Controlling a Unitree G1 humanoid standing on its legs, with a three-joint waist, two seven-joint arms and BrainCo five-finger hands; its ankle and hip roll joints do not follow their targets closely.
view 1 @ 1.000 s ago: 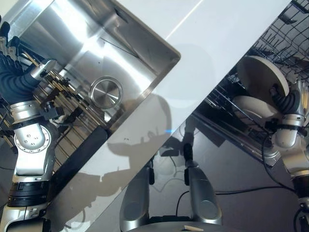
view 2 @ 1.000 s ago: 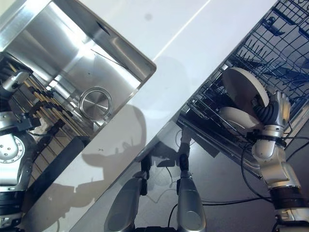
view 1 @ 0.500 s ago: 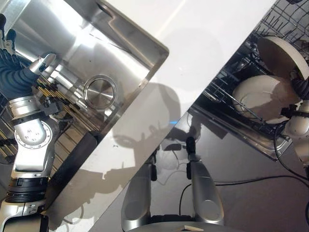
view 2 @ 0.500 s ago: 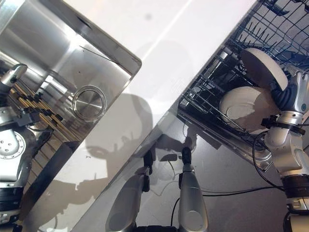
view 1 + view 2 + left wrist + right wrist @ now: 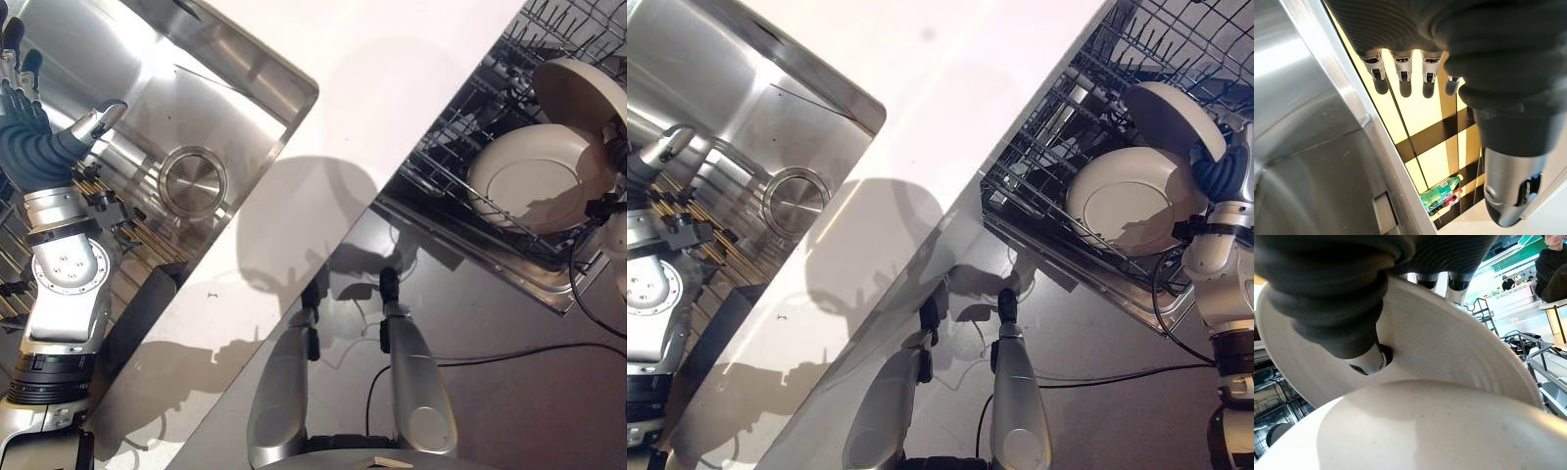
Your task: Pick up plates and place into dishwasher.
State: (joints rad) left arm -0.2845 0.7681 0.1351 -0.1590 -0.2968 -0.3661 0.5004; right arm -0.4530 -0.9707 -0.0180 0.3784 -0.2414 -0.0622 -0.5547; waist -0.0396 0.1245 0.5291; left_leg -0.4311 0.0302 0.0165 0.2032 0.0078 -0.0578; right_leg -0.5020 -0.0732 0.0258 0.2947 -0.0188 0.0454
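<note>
Bench: a white bench (image 5: 392, 88) runs diagonally through the head views, with a dark glossy floor (image 5: 509, 392) below its near edge.
Sink: a stainless steel sink (image 5: 211, 93) is set into the bench on the robot's left, its round drain cover (image 5: 192, 181) lying on the basin floor.
Left hand: the left hand (image 5: 34, 137) hangs over the sink's left part, near a rack of thin rods (image 5: 108, 211); in its wrist view the fingers (image 5: 1403, 81) are straight and apart, with the thumb off to one side, and they hold nothing.
Dishwasher rack: a dark wire dishwasher rack (image 5: 1048, 147) stands pulled out on the robot's right, past the bench edge.
Lower plate: a cream plate (image 5: 1132, 201) lies tilted in the rack, its round face turned towards the camera.
Upper plate: a second cream plate (image 5: 1171, 117) stands more upright just behind it, the two rims close together.
Right hand: the right hand (image 5: 1225, 176) is at the right edge of the plates; in its wrist view the thumb (image 5: 1366, 360) presses one face of the upper plate (image 5: 1449, 377) while the fingers (image 5: 1457, 286) reach over its rim to the other side, so it is clamped on that plate.
Background: beyond the plate, the right wrist view shows a bright hall with seated people (image 5: 1555, 269) far off.
</note>
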